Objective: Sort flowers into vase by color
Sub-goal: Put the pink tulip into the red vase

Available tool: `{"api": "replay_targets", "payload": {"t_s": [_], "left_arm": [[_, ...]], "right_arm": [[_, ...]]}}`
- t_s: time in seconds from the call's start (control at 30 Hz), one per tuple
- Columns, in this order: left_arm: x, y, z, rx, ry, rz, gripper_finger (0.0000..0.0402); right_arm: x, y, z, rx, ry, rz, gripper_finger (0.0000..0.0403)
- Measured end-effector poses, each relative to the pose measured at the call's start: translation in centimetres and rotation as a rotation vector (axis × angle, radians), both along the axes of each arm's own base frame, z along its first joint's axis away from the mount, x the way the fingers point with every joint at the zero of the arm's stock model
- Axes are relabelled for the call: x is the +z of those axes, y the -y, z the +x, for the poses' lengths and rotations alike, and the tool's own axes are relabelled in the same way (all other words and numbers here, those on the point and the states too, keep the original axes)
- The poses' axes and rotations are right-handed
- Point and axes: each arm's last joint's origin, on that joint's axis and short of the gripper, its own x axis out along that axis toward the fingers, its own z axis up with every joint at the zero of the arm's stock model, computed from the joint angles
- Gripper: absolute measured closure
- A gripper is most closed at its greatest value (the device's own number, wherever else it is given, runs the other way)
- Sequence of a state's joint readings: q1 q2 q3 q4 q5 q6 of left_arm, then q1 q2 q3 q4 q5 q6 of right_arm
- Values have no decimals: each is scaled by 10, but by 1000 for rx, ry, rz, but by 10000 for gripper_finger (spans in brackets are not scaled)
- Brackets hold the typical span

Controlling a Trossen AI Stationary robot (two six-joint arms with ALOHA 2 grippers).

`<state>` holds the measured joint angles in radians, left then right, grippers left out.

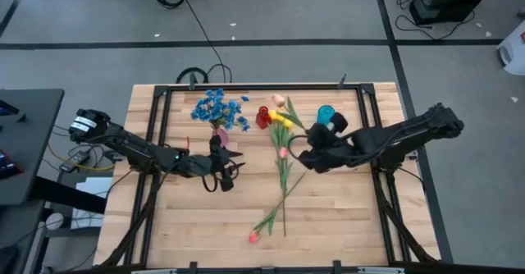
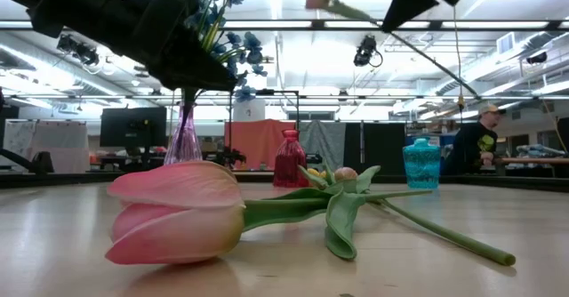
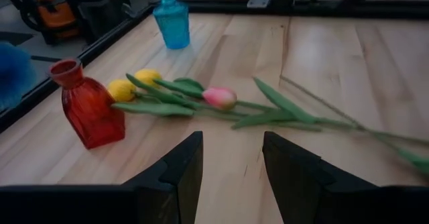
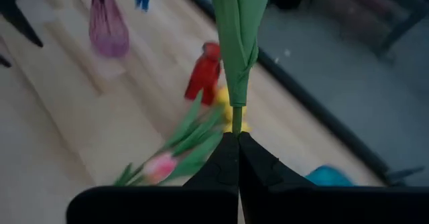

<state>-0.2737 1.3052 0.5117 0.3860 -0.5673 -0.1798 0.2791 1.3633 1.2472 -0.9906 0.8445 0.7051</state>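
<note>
The left gripper (image 3: 231, 174) hangs over the wooden table (image 3: 322, 70), its two dark fingers (image 3: 177, 177) apart with nothing between. Ahead lie two yellow tulips (image 3: 134, 84) and a pink tulip (image 3: 220, 97), stems overlapping, just beside a red vase (image 3: 89, 106). A blue vase (image 3: 171, 23) stands farther off

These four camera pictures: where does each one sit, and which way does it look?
High view: overhead, looking down; both arms show.
Low view: tabletop level, behind a lying pink tulip; arms overhead.
Left wrist view: on the left arm, past its open fingers toward the red vase.
Right wrist view: past shut fingers pinching a green stem.
All four show the red vase.
</note>
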Motion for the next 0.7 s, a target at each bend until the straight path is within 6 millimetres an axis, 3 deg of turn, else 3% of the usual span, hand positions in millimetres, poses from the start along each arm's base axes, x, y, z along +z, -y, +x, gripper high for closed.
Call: {"api": "replay_targets", "payload": {"t_s": [0.17, 0.4, 0.7], "left_arm": [[6, 1, 2, -3, 64, -10, 238], [9, 2, 3, -35, 88, 8, 238], [20, 14, 7, -471, 174, 13, 238]], "right_arm": [[-2, 20, -19, -39, 11, -69, 400], [-31, 52, -47, -33, 143, -86, 400], [-57, 86, -58, -42, 324, -350, 400]]}}
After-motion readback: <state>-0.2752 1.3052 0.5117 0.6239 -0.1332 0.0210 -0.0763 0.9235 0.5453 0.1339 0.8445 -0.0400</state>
